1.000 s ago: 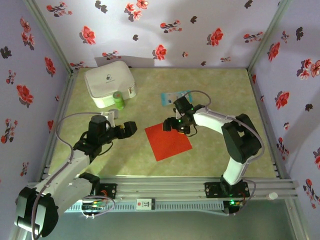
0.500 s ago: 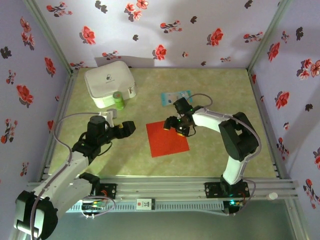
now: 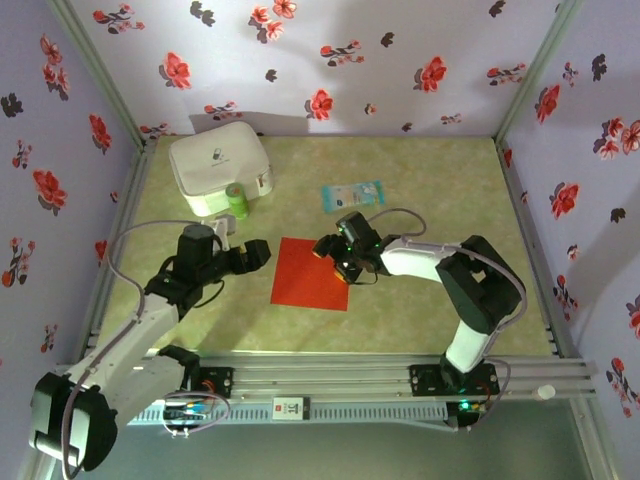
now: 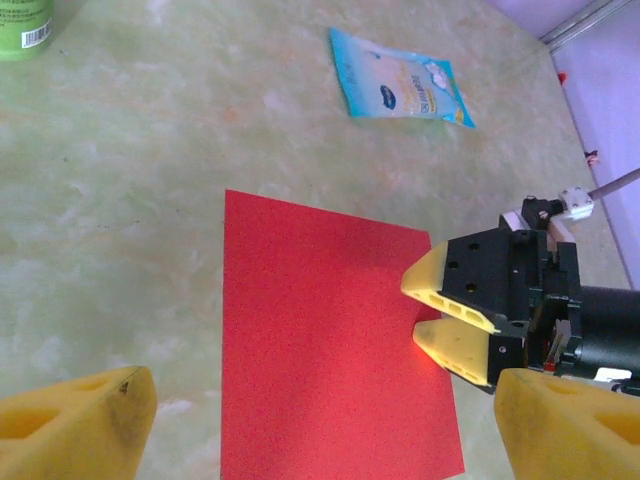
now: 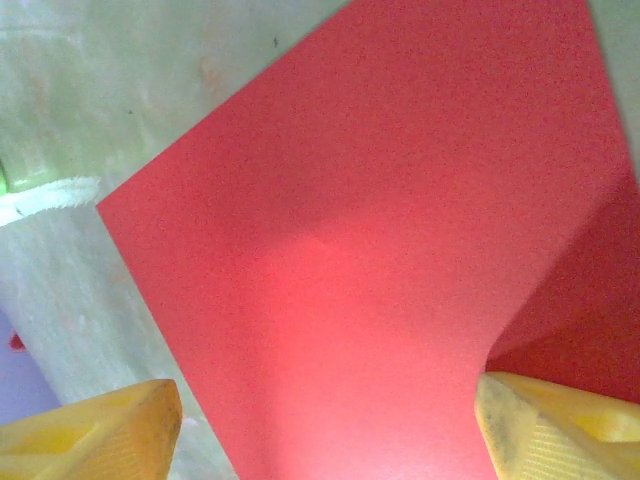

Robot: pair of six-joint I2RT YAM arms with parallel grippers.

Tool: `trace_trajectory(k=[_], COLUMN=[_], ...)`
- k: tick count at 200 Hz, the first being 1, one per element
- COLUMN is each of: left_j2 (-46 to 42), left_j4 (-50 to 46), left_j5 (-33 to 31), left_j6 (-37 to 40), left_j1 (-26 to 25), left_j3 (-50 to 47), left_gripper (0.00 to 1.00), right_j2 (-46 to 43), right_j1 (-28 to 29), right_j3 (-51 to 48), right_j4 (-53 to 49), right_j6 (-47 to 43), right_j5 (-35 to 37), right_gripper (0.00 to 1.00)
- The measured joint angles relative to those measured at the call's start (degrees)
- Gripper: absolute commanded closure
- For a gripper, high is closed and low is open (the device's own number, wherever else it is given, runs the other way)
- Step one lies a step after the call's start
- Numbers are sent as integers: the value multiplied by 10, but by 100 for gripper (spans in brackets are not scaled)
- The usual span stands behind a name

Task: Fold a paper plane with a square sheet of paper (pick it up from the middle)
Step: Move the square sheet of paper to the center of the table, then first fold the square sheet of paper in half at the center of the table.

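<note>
Red sheet (image 3: 305, 275) flat, middle of table (image 3: 440, 170). My right gripper (image 4: 412, 312), spread, sits on its right edge; left gripper (image 3: 258, 256), spread too, just off left edge. Sheet's middle between them, right nearer I reckon.

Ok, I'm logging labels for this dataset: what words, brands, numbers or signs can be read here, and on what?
No text reads clearly enough to quote.
Pale blue packet: white and dark print, too blurred to read.
Green bottle: barcode on a white label, digits too small.
White case: small dark logo, not legible.
White rail tag: dark mark, too small.
Red sheet of paper: plain, no print.
</note>
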Motion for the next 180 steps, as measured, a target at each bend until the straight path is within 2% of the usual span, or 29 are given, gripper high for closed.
trace_trajectory(k=[22,39,74,103,132,162,180], left_j2=[19,47,170,287,385,471,502], left_j4=[-30,-65,-147,-187,-216,-248,-270], left_j5=[-11,-43,-116,-149,-164,-184,-188], left_j6=[4,6,14,22,17,-4,-16], left_j1=[-17,-44,-126,-186,-222,-245,-248], left_j3=[37,73,183,266,334,404,430], left_gripper=[20,25,25,30,35,34,33], right_j2=[-28,-72,-209,-308,-364,-374,-381], right_j1=[0,0,-8,-72,-145,-160,-161], right_j3=[-16,-30,-88,-163,-228,-240,-240], right_j4=[-14,-28,-50,-68,-69,-71,-71], right_j6=[-12,-24,-49,-75,-140,-205,-233], right_j5=[3,24,108,140,124,87,69], right_gripper=[18,17,15,12,9,1,1])
